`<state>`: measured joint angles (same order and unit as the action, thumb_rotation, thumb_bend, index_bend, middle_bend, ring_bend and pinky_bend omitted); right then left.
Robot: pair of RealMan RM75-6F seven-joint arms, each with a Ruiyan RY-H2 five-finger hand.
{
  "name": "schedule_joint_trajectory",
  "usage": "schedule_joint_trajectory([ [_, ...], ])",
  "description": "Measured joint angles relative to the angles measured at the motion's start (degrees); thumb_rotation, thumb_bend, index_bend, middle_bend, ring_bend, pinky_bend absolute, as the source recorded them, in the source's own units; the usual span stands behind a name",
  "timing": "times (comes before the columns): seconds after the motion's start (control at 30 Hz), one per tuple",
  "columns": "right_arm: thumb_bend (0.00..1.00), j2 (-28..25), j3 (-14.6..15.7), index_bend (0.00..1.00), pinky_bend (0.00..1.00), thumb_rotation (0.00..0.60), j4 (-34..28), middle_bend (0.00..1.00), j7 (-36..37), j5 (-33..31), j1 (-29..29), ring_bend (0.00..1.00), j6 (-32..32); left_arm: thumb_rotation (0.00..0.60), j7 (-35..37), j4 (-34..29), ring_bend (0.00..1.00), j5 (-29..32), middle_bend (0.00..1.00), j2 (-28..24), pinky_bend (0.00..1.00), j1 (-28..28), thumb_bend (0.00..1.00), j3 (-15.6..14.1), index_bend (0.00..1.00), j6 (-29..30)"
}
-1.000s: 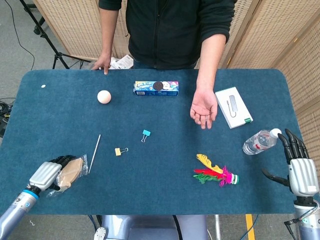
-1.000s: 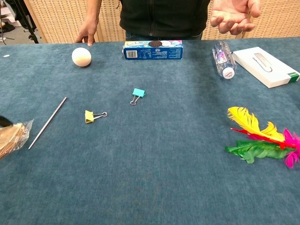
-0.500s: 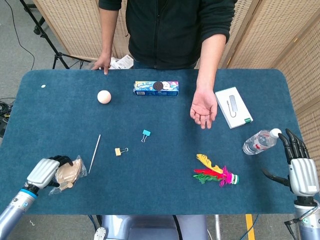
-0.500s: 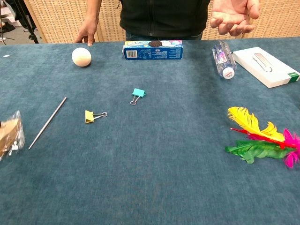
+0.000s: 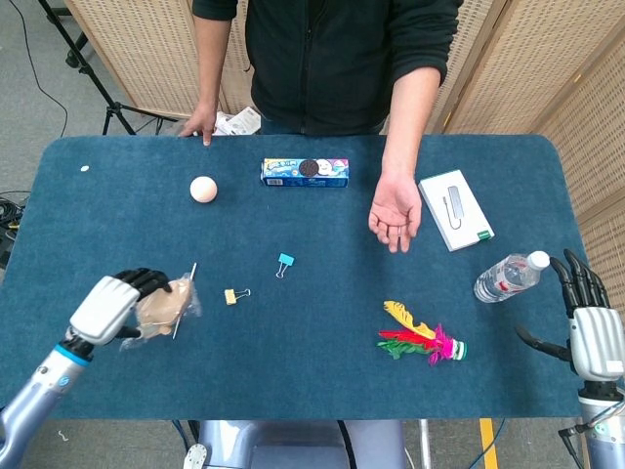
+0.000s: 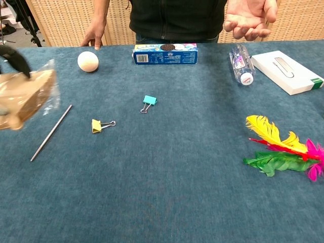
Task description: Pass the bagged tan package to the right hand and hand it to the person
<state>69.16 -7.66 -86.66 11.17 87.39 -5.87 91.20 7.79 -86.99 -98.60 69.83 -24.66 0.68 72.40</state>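
Left hand [image 5: 115,305] grips the bagged tan package [image 5: 164,305] at the near left of the tabletop [image 5: 312,381], dark fingers wrapped over the package's left end while the clear wrapper sticks out to the right. In the chest view the package [image 6: 28,96] appears raised off the cloth and slightly blurred. Compared with a second ago, the left hand and package have risen and moved inward toward the middle, now overlapping the thin stick [image 5: 185,299] that earlier lay clear to their right.

The package looks light and soft, and its loose, crinkly plastic is probably slippery; the firm tan body is a safer place to hold than the wrapper's edges, and the free right end is where the other hand could take it.

At the near right edge, the right hand [image 5: 592,330] holds nothing, fingers straight and spread, little changed from before. Just beyond it lies a water bottle [image 5: 507,277], with a feathered shuttlecock [image 5: 422,338] toward the centre.

Further back, the person's open palm [image 5: 395,214] waits facing up, slightly shifted from earlier, well apart from both hands.
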Motion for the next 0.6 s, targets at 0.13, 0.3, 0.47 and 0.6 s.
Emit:
schedule_joint_trajectory([
  [0.13,0.00,0.01,-0.18,0.00,0.08,0.600,0.13,0.00,0.03,-0.33,-0.03,0.00,-0.13,0.600,-2.46,-1.58,0.32,-2.05,0.38,1.43,0.46,-4.47,0.20,1.57,0.42,-3.19],
  [0.3,0.00,0.21,-0.39,0.00,0.08,0.600,0.46,0.00,-0.32,-0.84,-0.12,0.00,-0.51,0.600,-5.77,-2.90,0.21,-1.68,0.26,4.81,0.41,-9.81,0.07,3.82,0.39,-10.09],
  [0.47,0.00,0.69,-0.39,0.00,0.08,0.600,0.95,0.00,-1.32,-1.15,-0.42,0.00,-1.21,0.600,-9.50,-2.45,0.00,1.10,0.00,11.21,0.10,-14.85,0.00,6.74,0.02,-15.77],
  [0.6,0.00,1.15,-0.34,0.00,0.08,0.600,1.27,0.00,-2.20,-1.32,-0.64,0.00,-1.69,0.600,-9.84,-0.50,0.00,3.19,0.00,16.72,0.08,-17.14,0.00,9.09,0.00,-15.82],
])
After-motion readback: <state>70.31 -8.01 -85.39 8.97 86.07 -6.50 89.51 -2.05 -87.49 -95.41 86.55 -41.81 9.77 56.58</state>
